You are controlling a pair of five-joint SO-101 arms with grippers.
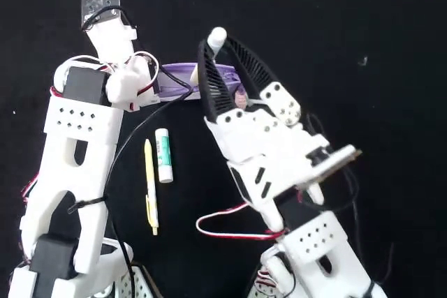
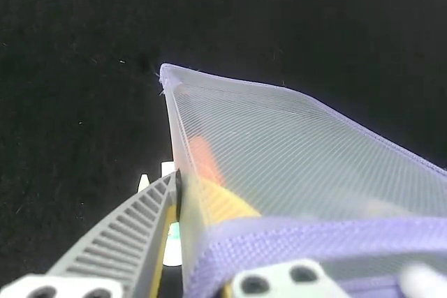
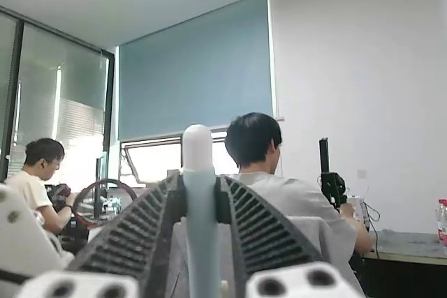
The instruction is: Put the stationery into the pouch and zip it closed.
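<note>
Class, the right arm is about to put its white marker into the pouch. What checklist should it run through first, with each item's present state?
1. Right hand grips the white marker firmly: ok.
2. Left hand holds the pouch at its edge: ok.
3. Pouch mouth open wide enough: cannot tell.
4. Marker aimed at the pouch: not ok, it points up toward the room.
5. Yellow pen and glue stick packed: not ok, both lie on the table.
</note>
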